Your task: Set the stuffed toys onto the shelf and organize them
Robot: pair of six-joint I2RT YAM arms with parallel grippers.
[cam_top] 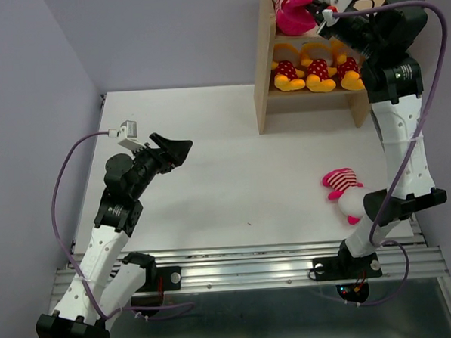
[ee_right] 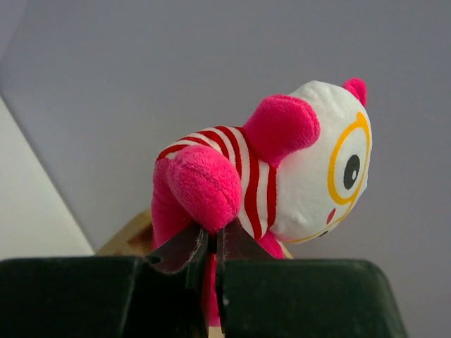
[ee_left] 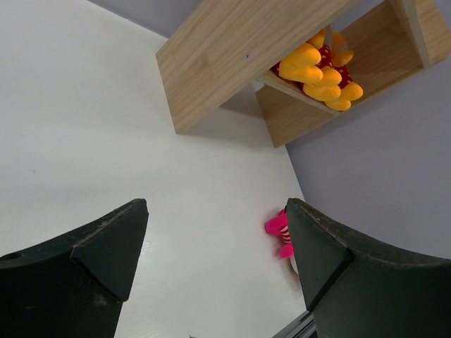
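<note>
Striped toy (ee_right: 282, 169): white head, pink limbs, pink-and-white striped body. In the right wrist view we see it side-on, with the head to the right. The right pincer (ee_right: 211, 250) is clamped on one of its pink limbs, and the fingers nearly meet around the plush.

In the top view, the same striped toy (cam_top: 292, 5) is at the upper tier of the shelf (cam_top: 264, 68), toward the left panel. The right pincer (cam_top: 325, 14) is just beside it on the right. We cannot tell whether the toy rests on the board or hangs above it. We also cannot tell whether the pink mass there is one toy or more.

Lower tier: three yellow-orange toys (cam_top: 319, 72) in red white-dotted outfits stand side by side in a row, touching, with their feet toward the front. The left wrist view shows them as well (ee_left: 317, 70).

A second striped toy (cam_top: 344, 187) lies on the desk (cam_top: 233, 161) near its right edge. It is in front of the shelf and well apart from it, partly hidden by the right arm.

The left pincer (cam_top: 175, 150) hangs over the left part of the desk, aimed toward the shelf. Its fingers are apart with nothing between them, and it is well apart from every toy.
</note>
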